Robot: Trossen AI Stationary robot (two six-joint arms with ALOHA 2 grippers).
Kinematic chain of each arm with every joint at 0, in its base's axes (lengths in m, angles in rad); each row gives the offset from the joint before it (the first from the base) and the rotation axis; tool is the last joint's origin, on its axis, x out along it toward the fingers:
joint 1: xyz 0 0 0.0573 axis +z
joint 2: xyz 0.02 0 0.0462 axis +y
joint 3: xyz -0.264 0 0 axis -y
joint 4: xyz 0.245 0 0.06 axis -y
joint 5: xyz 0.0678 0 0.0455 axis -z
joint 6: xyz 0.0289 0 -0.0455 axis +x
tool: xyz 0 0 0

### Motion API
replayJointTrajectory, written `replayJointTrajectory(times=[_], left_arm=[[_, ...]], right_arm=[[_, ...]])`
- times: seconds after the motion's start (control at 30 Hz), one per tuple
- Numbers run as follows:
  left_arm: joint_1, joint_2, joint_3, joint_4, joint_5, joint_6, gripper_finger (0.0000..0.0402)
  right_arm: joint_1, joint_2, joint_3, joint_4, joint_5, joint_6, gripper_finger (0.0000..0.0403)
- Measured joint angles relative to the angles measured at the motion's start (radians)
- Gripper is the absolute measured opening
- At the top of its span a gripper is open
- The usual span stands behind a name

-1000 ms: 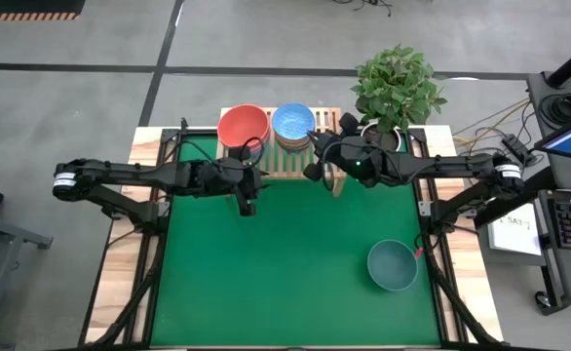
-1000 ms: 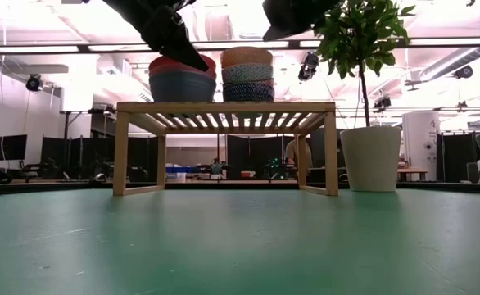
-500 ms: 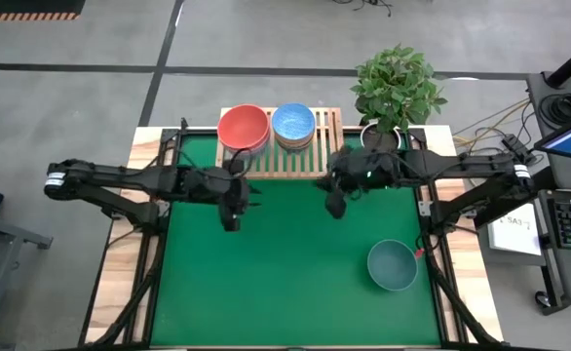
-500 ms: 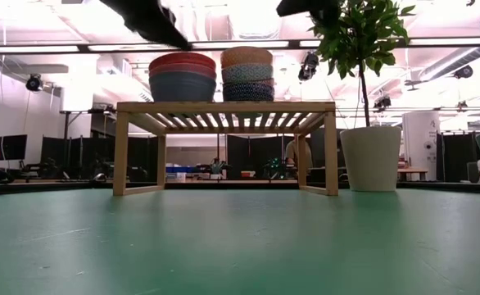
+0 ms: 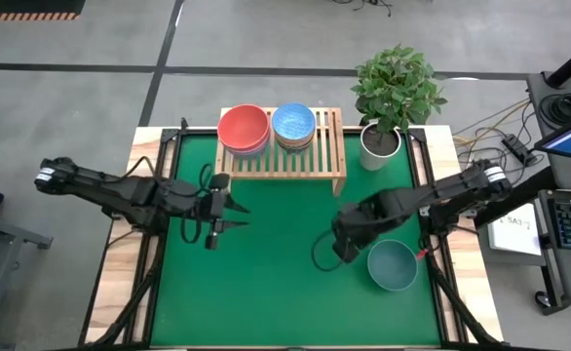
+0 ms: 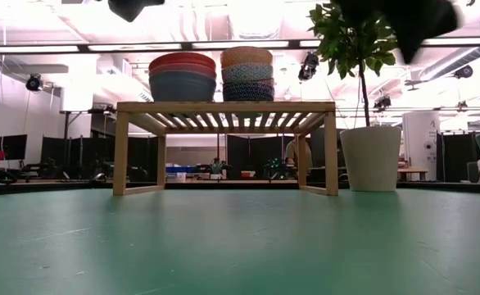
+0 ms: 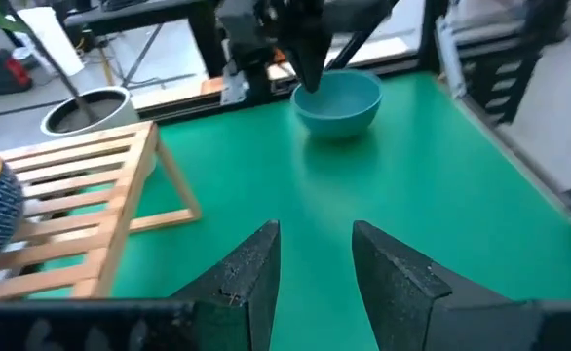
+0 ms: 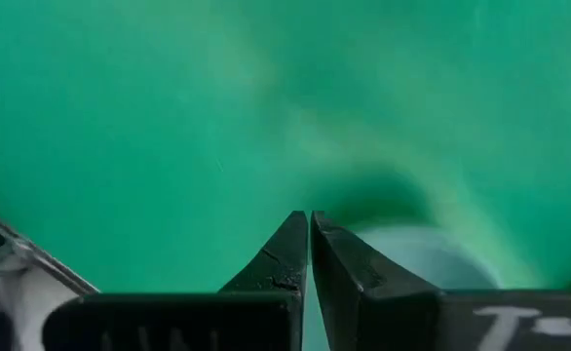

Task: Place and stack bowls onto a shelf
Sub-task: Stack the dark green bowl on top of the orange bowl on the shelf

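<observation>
The light-wood shelf (image 5: 295,161) stands at the table's far edge and carries two stacks of bowls. One stack has a red bowl (image 5: 244,128) on top, the other a patterned bowl (image 5: 293,124) with a blue inside. A larger dark teal bowl (image 5: 393,265) stands alone on the green mat at the near right. My right gripper (image 5: 336,255) is shut, points down and hangs just left of the teal bowl (image 7: 339,97) without touching it. My left gripper (image 5: 235,208) is open and empty over the mat's left half, in front of the shelf (image 7: 81,195).
A white plant pot (image 5: 380,141) with a leafy plant stands right of the shelf at the far right. The green mat (image 5: 266,283) lies bare between the shelf and the near edge. In the low view the stacks (image 6: 211,75) sit on the shelf top.
Both grippers have drawn back from the shelf toward the table's near edge. My left gripper has gone near and left. My right gripper has gone near and right, down to beside the teal bowl, and has tipped to point down. The bowls have stayed still.
</observation>
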Motion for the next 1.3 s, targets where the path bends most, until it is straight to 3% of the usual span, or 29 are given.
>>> replayJointTrajectory(times=[0.27, 0.57, 0.73, 0.93, 1.3], left_arm=[[-0.091, -0.066, -0.083, 0.073, -0.001, -0.096, 0.0113], [-0.199, -0.065, -0.132, 0.124, -0.008, -0.145, 0.0113], [-0.241, -0.065, -0.133, 0.126, -0.06, -0.155, 0.0113], [-0.249, -0.065, -0.133, 0.127, -0.064, -0.155, 0.0113], [-0.249, -0.065, -0.133, 0.127, -0.1, -0.146, 0.0113]], right_arm=[[0.093, 0.038, -0.025, -0.031, 0.006, 0.199, 0.0022], [0.121, 0.091, -0.025, -0.037, -0.031, 0.266, 0.0135], [0.163, 0.121, -0.026, -0.036, -0.057, 0.339, 0.0172], [0.215, 0.159, -0.026, -0.032, -0.066, 0.392, 0.0178], [0.21, 0.276, -0.07, -0.036, -0.065, 0.347, 0.0177]])
